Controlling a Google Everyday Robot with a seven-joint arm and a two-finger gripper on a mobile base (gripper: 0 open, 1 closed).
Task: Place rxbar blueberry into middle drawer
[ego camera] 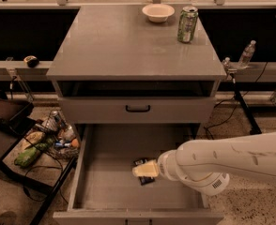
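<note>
The rxbar blueberry (pixel 146 180), a small dark wrapper with pale print, lies on the floor of the open middle drawer (pixel 105 177), right of its middle. My gripper (pixel 144 169) reaches in from the right on a thick white arm. Its pale tip is directly over the bar and hides the bar's middle. The bar's ends show above and below the tip. I cannot tell whether the gripper touches the bar.
A green can (pixel 187 24) and a white bowl (pixel 157 12) stand at the back of the cabinet top (pixel 119 46). The shut drawer front with a black handle (pixel 138 108) is above the open drawer. A basket of clutter (pixel 49 135) sits on the floor at the left. A water bottle (pixel 247 54) stands at the right.
</note>
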